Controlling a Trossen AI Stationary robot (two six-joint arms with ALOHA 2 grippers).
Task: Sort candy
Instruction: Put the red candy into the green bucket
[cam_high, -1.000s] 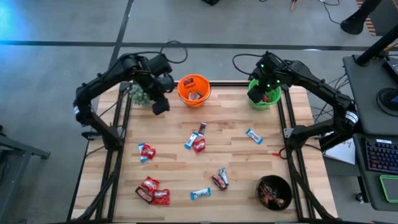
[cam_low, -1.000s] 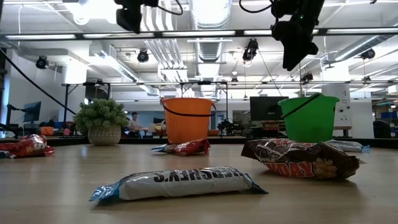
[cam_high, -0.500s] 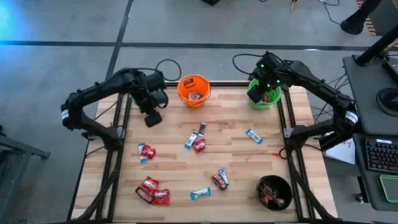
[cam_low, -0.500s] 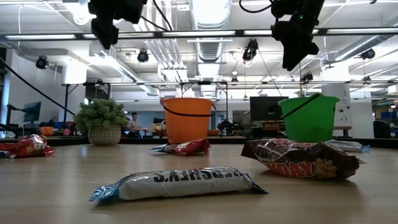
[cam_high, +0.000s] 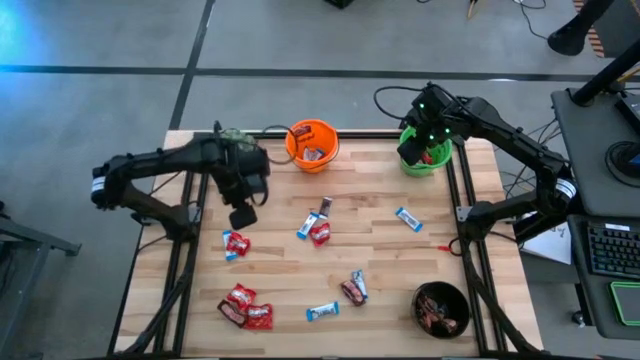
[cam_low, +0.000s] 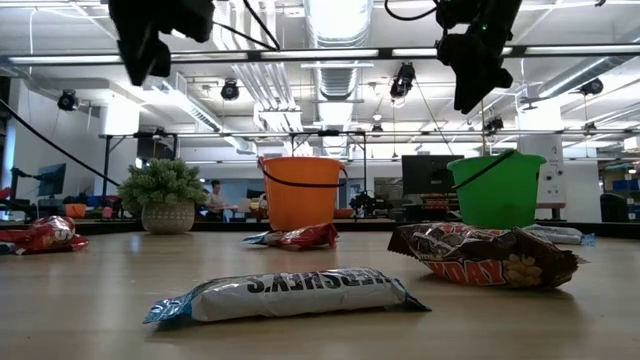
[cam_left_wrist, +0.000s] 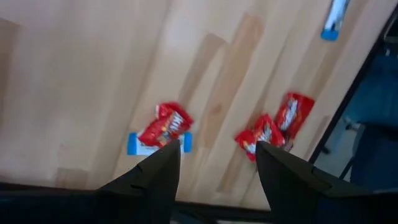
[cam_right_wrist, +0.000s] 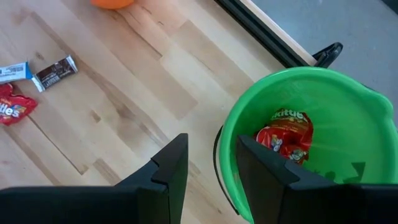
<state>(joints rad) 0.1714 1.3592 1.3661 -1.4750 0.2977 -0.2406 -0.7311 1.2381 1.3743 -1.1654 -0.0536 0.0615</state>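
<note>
Both arms are matte black, built of slim tubes joined by bulkier rounded joints. The left arm (cam_high: 150, 165) carries a white band near its elbow; the right arm (cam_high: 510, 135) shows a green light just behind its pincer (cam_high: 412, 150). Each pincer's fingers (cam_left_wrist: 155, 177) are flat black wedges.

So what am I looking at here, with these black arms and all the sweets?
Two robot arms work at a wooden table. One picture looks straight down, one looks across the tabletop, and two come from cameras on the wrists. Candy lies scattered on the wood. The left gripper hangs over a red packet, jaws open and empty. The right gripper hangs at the rim of the green bucket, which holds red packets; nothing shows between its jaws. An orange bucket and a dark bowl hold candy too.
</note>
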